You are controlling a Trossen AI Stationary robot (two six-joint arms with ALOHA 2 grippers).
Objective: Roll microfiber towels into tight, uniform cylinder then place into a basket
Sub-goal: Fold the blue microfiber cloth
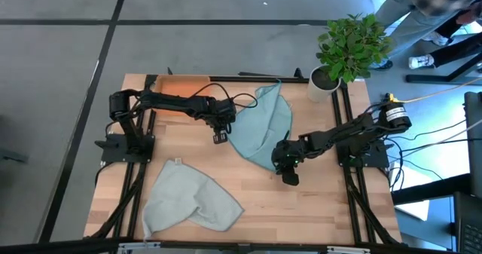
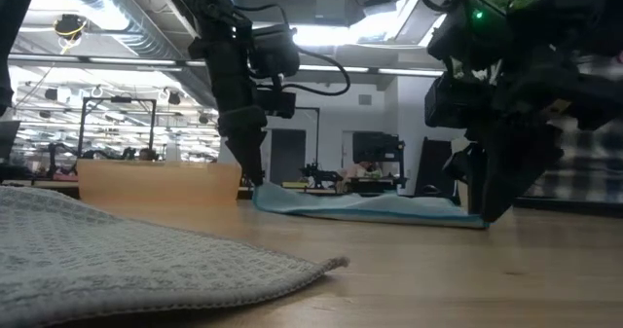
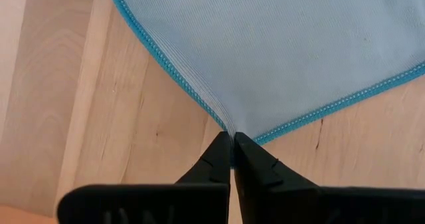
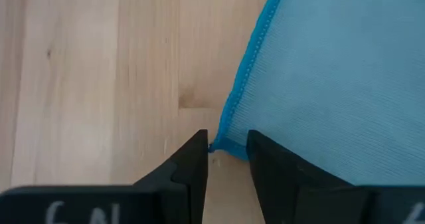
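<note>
The light teal-blue towel (image 1: 263,126) lies spread on the wooden table's middle. My left gripper (image 1: 220,138) is shut on the towel's left corner. My right gripper (image 1: 289,178) is open at the towel's near corner (image 4: 224,146), with one finger on each side of it, down at the tabletop. The pale grey-green towel (image 1: 188,197) lies crumpled on the table at the near left. The orange basket (image 1: 184,83) stands at the far left edge, partly under my left arm. My left gripper pinches the blue towel's left corner (image 3: 230,132), where two stitched edges meet, between its two fingertips. The fingers point down at the table. The corner is held a little above the table and the rest of the towel (image 2: 370,203) lies flat on the wood.
A white pot with a green plant (image 1: 325,83) stands at the far right corner. Bare wood shows between the two towels and along the near right. A person's legs (image 1: 422,20) are beyond the far right of the table.
</note>
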